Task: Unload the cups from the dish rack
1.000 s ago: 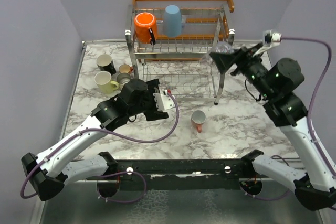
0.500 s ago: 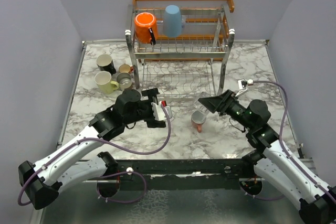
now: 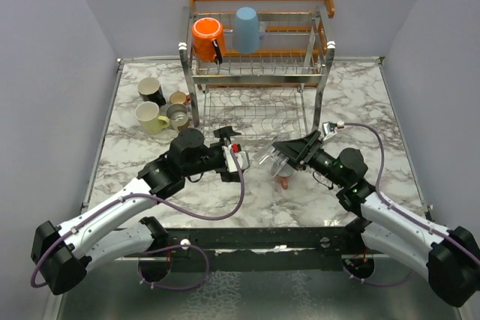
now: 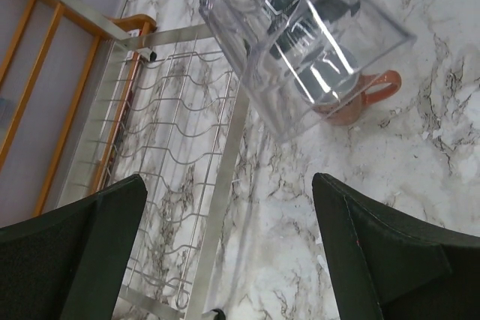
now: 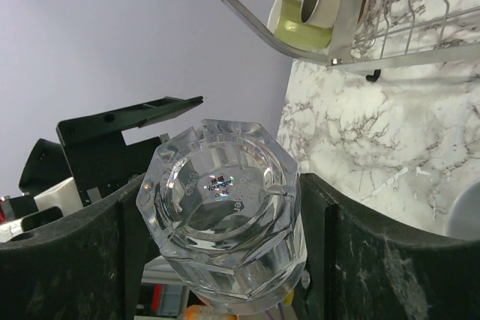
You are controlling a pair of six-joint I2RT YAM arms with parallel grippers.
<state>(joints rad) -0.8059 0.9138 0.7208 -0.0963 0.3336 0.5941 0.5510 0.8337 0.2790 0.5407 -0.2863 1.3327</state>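
the right gripper is clamped on a clear glass, thick-walled with a faceted base. it holds the glass tilted on its side well above the veined marble table, in front of the chrome wire dish rack and above a small salmon mug. the left gripper faces the glass with its dark fingers spread wide, holding nothing. a glossy orange mug and a smooth light blue cup sit on the rack's upper tier.

A robot lab's test cell, dressed as a kitchen; plain lilac walls close round a marble-look table; beyond the left claw and right claw stands a lone dish rack; behind them, a black mounting rail
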